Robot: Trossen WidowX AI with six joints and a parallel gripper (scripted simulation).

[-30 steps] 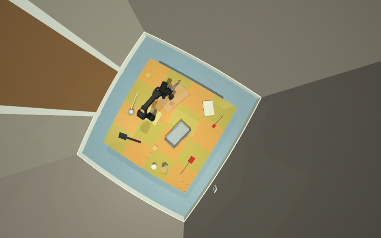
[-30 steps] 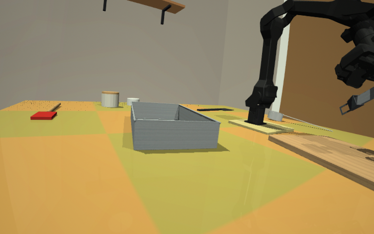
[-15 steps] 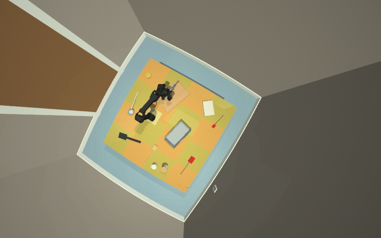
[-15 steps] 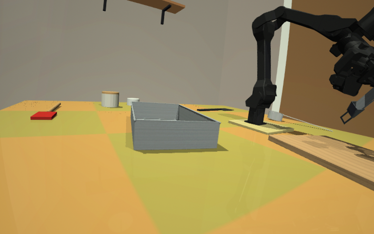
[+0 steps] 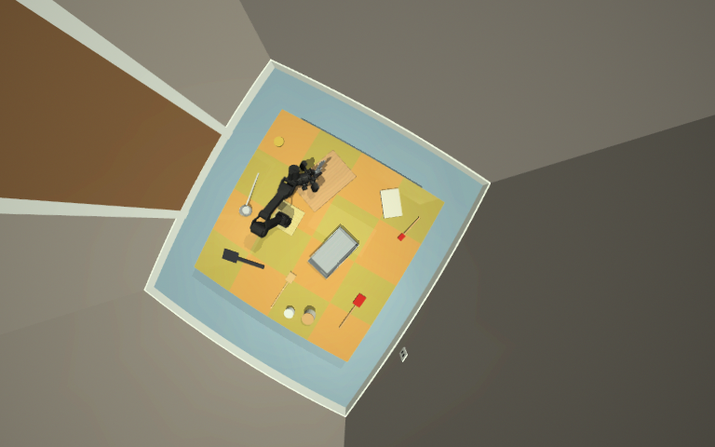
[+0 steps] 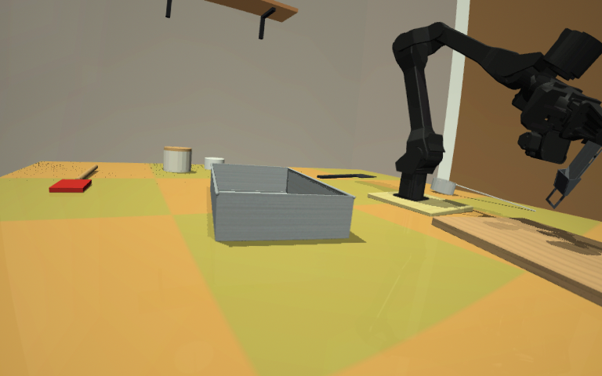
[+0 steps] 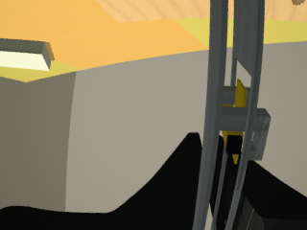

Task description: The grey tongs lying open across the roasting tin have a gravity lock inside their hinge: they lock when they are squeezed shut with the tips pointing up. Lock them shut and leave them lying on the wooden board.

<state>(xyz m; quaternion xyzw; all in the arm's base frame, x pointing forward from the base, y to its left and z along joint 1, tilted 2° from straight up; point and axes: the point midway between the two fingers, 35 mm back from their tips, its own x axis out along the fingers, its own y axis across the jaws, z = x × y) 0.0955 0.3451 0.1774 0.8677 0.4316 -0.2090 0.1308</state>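
My gripper (image 5: pixel 317 174) (image 7: pixel 201 143) is shut on the grey tongs (image 5: pixel 321 165) (image 6: pixel 585 160) (image 7: pixel 217 72). They are held in the air, steeply slanted. In the exterior view the end with the block and small wire loop is low; the other end rises past the right edge, so the tips are hidden there. In the wrist view the two arms run close together, with a yellow piece between them. Whether the lock is engaged cannot be told. The wooden board (image 5: pixel 340 180) (image 6: pixel 546 256) (image 7: pixel 144 9) lies below. The roasting tin (image 5: pixel 333 250) (image 6: pixel 281 216) holds no tongs.
A cream block (image 5: pixel 391 202) (image 7: pixel 24 59) lies beyond the board. A ladle (image 5: pixel 246 210) (image 6: pixel 443 186) and a black spatula (image 5: pixel 231 255) lie near the arm's base. A lidded jar (image 5: pixel 307 318) (image 6: pixel 177 160), a white pot (image 5: pixel 289 313) and a red-headed tool (image 5: pixel 358 300) (image 6: pixel 70 186) stand or lie farther off.
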